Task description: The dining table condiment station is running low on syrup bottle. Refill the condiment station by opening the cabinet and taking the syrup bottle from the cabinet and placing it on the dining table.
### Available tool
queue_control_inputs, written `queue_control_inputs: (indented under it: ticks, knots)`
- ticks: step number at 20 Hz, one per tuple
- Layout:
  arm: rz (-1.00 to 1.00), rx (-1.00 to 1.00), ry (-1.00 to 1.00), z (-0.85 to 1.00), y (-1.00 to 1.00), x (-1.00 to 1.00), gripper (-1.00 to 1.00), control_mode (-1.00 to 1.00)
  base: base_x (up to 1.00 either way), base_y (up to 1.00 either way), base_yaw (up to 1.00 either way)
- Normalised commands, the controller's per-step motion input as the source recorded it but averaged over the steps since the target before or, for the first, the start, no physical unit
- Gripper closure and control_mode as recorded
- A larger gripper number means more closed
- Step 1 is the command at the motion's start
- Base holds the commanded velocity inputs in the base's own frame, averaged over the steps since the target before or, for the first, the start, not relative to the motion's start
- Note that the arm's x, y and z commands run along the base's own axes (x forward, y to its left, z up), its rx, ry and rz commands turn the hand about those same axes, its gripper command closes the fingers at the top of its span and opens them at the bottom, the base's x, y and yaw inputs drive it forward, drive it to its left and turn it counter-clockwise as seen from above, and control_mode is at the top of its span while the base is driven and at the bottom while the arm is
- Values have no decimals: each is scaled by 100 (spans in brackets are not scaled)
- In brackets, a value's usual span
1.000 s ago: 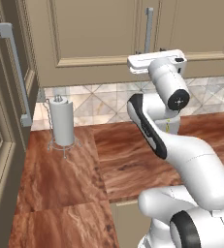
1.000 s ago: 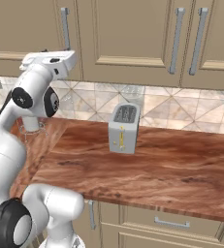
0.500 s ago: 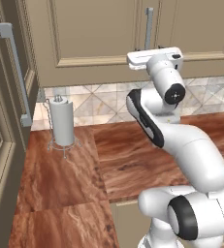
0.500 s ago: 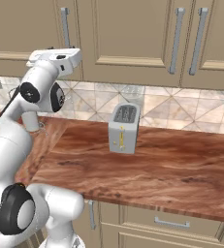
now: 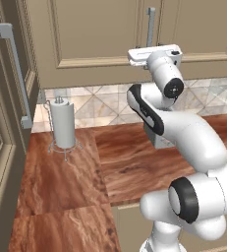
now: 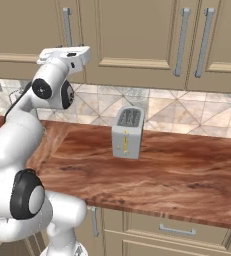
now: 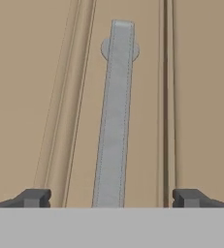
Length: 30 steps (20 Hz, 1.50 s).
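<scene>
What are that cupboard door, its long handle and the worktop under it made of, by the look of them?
The cabinet looks like matte tan painted wood, going by its flat colour and moulded panel edges. Its bar handle seems brushed grey metal, dull and even. The worktop looks like glossy reddish-brown wood, with streaky grain and a soft sheen; a wood-look laminate is possible.
</scene>
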Motion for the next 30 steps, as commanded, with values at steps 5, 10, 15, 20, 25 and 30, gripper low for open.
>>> queue_control_inputs:
  ticks: [5, 10, 15, 20, 25, 30]
  knots:
    - [0, 0, 0, -9, 0, 47, -100, -100, 0, 0, 0]
    - [0, 0, 0, -14, 0, 49, 100, -100, 0, 0, 0]
    - [0, -1, 1, -10, 1, 35, 100, -100, 0, 0, 0]
    - [0, -7, 11, -10, 12, 25, 100, -100, 0, 0, 0]
    - [0, -2, 7, -7, 17, 13, 100, -100, 0, 0, 0]
    - [14, 0, 0, 0, 29, -21, 100, -100, 0, 0, 0]
